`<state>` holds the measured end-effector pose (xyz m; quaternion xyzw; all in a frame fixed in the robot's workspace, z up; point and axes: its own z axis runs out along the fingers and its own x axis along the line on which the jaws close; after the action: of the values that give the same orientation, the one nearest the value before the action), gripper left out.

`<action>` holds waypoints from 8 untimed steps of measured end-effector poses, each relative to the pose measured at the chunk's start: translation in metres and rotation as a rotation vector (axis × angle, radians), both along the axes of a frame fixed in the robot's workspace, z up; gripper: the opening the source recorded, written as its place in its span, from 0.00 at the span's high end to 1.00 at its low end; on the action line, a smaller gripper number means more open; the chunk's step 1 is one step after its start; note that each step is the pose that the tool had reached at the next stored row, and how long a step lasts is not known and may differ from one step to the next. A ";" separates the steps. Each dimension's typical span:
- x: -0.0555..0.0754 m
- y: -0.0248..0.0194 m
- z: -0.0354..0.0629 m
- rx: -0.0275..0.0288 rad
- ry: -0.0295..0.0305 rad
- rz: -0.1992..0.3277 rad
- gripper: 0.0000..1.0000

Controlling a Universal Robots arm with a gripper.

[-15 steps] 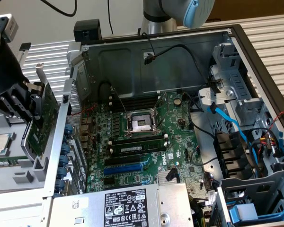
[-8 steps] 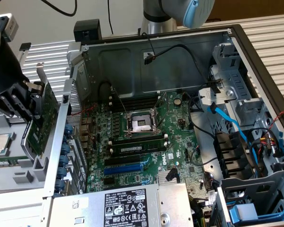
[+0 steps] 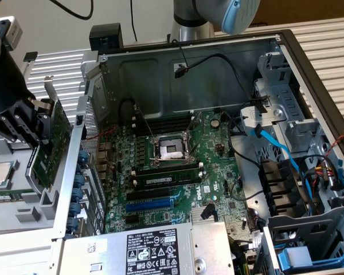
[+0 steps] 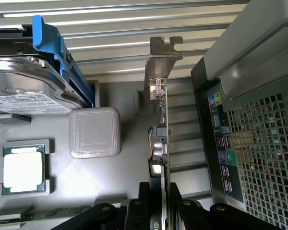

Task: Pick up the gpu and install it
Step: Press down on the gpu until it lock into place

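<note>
The gpu (image 3: 50,143), a thin green card with a silver end bracket (image 4: 163,53), hangs upright just outside the open computer case, at the exterior view's left. My gripper (image 3: 35,123) is shut on it, with black fingers on both faces of the card. In the wrist view the gpu (image 4: 164,139) appears edge-on, rising from between my gripper (image 4: 162,213) fingers, close beside the case's perforated rear panel (image 4: 259,143). The green motherboard (image 3: 178,172) lies inside the case, its blue and black expansion slots (image 3: 150,204) bare.
A grey parts tray (image 4: 115,182) under the card holds a hard drive in a blue carrier (image 4: 29,91), a processor chip (image 4: 23,168) and a grey block (image 4: 95,132). Inside the case are memory sticks (image 3: 163,177), blue and black cables (image 3: 275,146) and drive bays (image 3: 309,229).
</note>
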<state>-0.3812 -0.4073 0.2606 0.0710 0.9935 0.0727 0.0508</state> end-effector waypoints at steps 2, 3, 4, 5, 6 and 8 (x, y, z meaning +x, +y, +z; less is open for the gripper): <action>0.000 0.0000 0.0000 0.0000 0.0000 0.000 0.73; 0.000 0.0000 0.0000 0.0000 0.0000 0.000 0.73; -0.001 0.0000 0.0000 0.0000 -0.0007 0.000 0.73; -0.001 0.0000 0.0004 0.0000 -0.0028 0.000 0.73; -0.002 0.0000 0.0009 0.0001 -0.0044 0.000 0.73; -0.004 0.0000 0.0026 0.0001 -0.0058 0.000 0.73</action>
<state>-0.3856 -0.4073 0.2632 0.0708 0.9934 0.0729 0.0537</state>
